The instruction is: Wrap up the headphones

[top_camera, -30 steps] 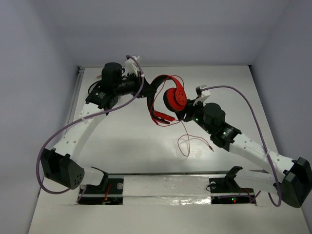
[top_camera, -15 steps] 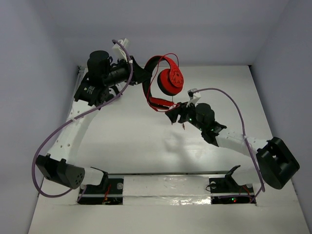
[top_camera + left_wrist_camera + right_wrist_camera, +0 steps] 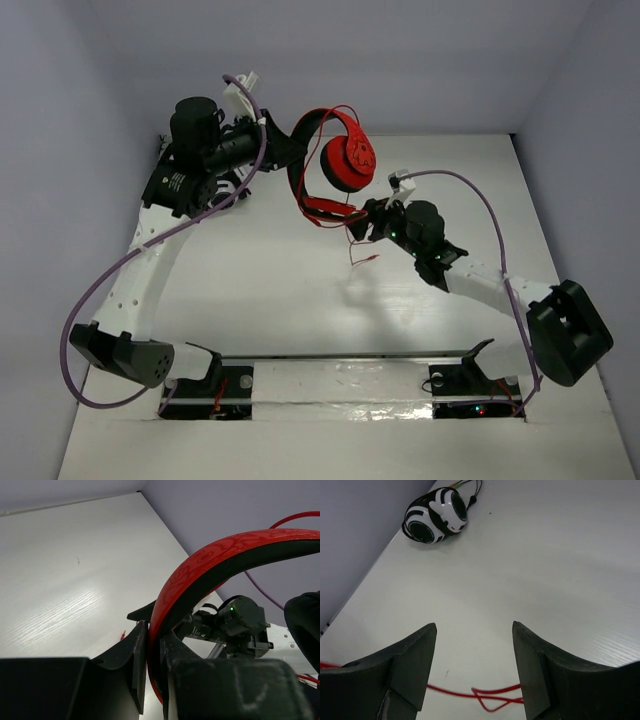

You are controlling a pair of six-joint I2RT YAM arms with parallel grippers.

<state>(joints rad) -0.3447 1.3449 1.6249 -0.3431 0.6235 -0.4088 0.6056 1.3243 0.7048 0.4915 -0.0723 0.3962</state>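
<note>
The red headphones [image 3: 346, 162] hang in the air over the back of the table. My left gripper [image 3: 292, 150] is shut on their headband [image 3: 210, 565], which is red with a black lining, and the band stands pinched edge-on between the jaws [image 3: 154, 647]. One round earcup faces the top camera; the other [image 3: 326, 207] hangs lower. The thin red cable [image 3: 358, 246] dangles from them down to the table. My right gripper [image 3: 360, 226] sits just right of the lower earcup, open [image 3: 474, 626] and empty, with loops of cable [image 3: 492, 698] crossing below its fingertips.
Black-and-white headphones [image 3: 436, 516] lie at the table's far left edge by the wall. From the left wrist I see the right arm's wrist [image 3: 235, 622] close behind the headband. The white table [image 3: 270, 290] spreads toward the near rail.
My left arm has lifted the headphones up and toward the back left. The right gripper opened and came off the earcup. The cable rose off the table and now hangs shorter.
</note>
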